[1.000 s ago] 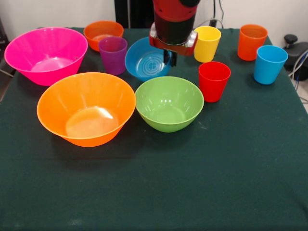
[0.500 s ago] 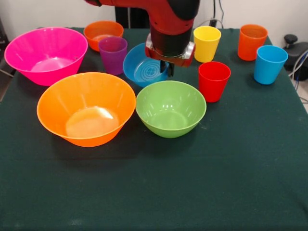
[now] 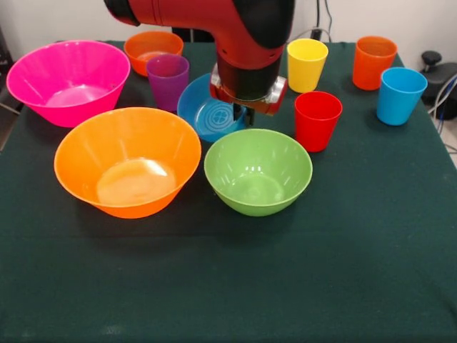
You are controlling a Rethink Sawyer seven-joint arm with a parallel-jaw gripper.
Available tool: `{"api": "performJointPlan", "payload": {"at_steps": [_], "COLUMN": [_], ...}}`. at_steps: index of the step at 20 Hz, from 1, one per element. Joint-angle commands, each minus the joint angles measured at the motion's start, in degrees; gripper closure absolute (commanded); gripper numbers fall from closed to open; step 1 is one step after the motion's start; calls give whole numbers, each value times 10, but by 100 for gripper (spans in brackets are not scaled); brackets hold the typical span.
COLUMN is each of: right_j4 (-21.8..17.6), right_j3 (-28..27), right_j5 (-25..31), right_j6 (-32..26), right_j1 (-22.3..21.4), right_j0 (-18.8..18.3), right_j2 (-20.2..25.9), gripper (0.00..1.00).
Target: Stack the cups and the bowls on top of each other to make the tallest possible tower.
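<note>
My gripper (image 3: 243, 115) comes down at the near right rim of the small blue bowl (image 3: 203, 111) and is shut on that rim. The bowl is tilted, its inside facing the camera. Right in front of it sits the green bowl (image 3: 257, 175). The large orange bowl (image 3: 128, 161) is at the left and the pink bowl (image 3: 68, 78) is behind it. A small orange bowl (image 3: 146, 44) and the purple cup (image 3: 168, 78) stand at the back. The yellow cup (image 3: 306, 64), red cup (image 3: 317, 120), orange cup (image 3: 373, 62) and light blue cup (image 3: 400, 95) stand to the right.
Everything rests on a dark green cloth (image 3: 285, 286) that covers the table. A black device with cables (image 3: 437, 70) sits just off the table's right edge. The red and black arm hides part of the table's back.
The gripper has moved toward the camera with the blue bowl, which now tilts more. The green bowl has slid forward ahead of them. All the cups kept their places.
</note>
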Motion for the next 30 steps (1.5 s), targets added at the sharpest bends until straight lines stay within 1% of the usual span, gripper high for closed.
{"api": "performJointPlan", "payload": {"at_steps": [1,5,12,18,30], "right_j4": [-9,-4,-6,-5,-12], "right_j3": [-81,-83,-75,-84,-89], "right_j5": [88,101,73,71,56], "right_j6": [-63,-62,-42,-29,-30], "right_j1": [13,10,15,21,31], "right_j0": [11,9,12,19,21], "right_j2": [60,65,67,67,62], "gripper": [100,100,100,100,100]}}
